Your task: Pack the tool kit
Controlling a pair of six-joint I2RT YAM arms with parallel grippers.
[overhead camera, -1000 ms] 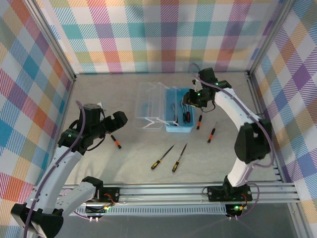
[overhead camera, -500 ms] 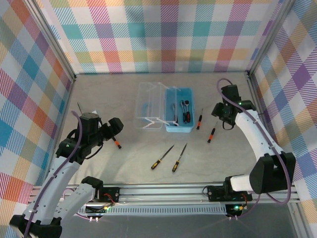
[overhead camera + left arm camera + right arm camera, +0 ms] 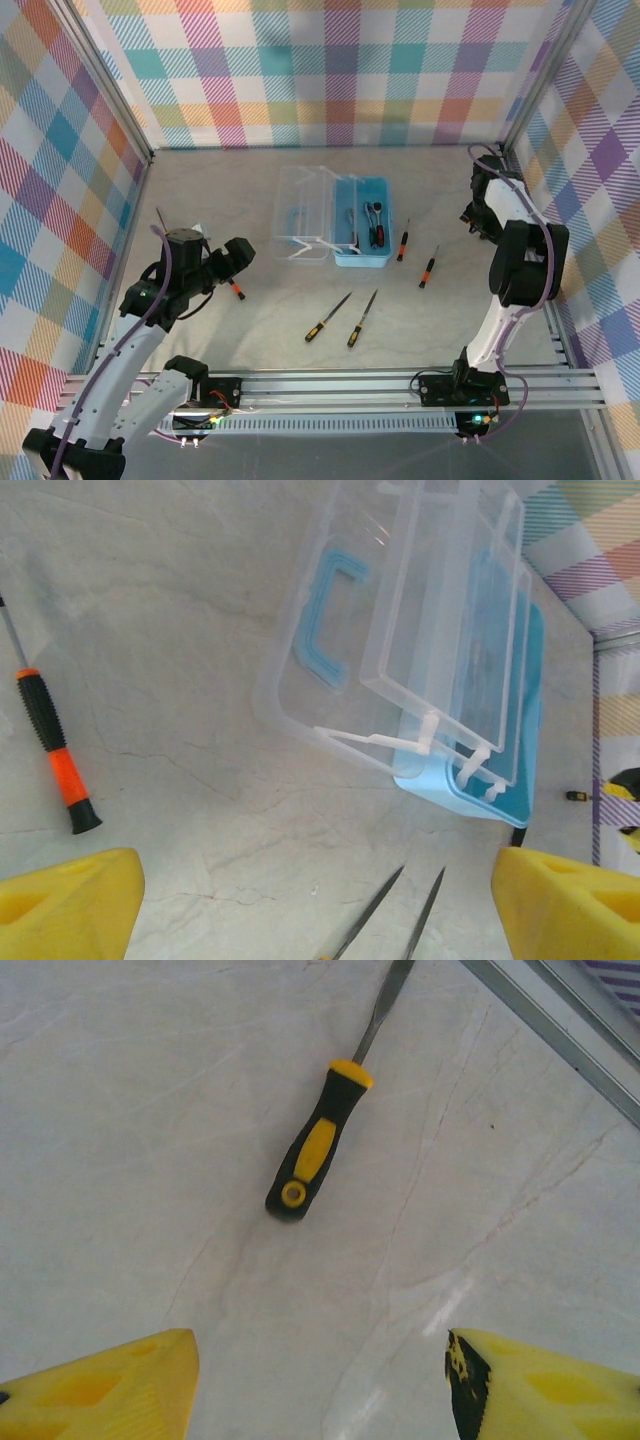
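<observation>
My right hand (image 3: 320, 1380) has swung away from the open light-blue case (image 3: 362, 236) in the middle of the desk (image 3: 200, 190). It now hangs spread and empty above a black-yellow screwdriver (image 3: 317, 1140) near the rail (image 3: 560, 1010): my next pick, I judge. Left hand (image 3: 315, 905) spread too.

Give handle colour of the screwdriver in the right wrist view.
Screwdriver handle: black with yellow; right wrist view.

light-blue case (image 3: 362, 259): lid (image 3: 303, 215) open | screwdrivers (image 3: 328, 318): several lying loose around it
</observation>
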